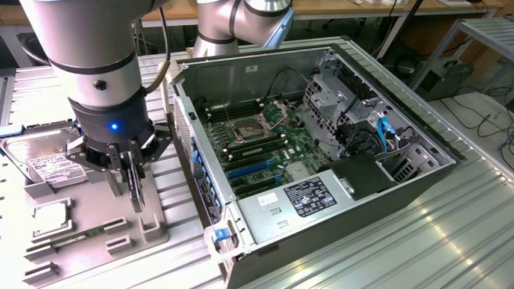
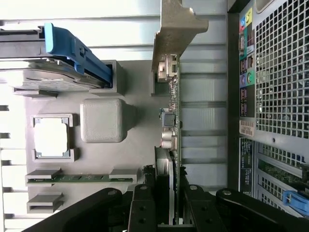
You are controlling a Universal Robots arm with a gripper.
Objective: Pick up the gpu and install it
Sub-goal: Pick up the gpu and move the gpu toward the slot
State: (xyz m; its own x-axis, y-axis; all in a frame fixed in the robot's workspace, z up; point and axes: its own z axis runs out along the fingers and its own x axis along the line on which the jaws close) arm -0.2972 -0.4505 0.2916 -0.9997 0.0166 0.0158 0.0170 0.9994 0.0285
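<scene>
Faces of gpu unseen, edge-on; fingers cover gripped end.

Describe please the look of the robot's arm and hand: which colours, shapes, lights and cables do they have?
The arm is made of thick round silver-grey tubes with darker grey bands at the joints. Its last section is black and carries a small blue light. A black cable runs beside the arm. The hand is black, with jointed link fingers.

No print on the power supply or the hard drive can be read.
</scene>
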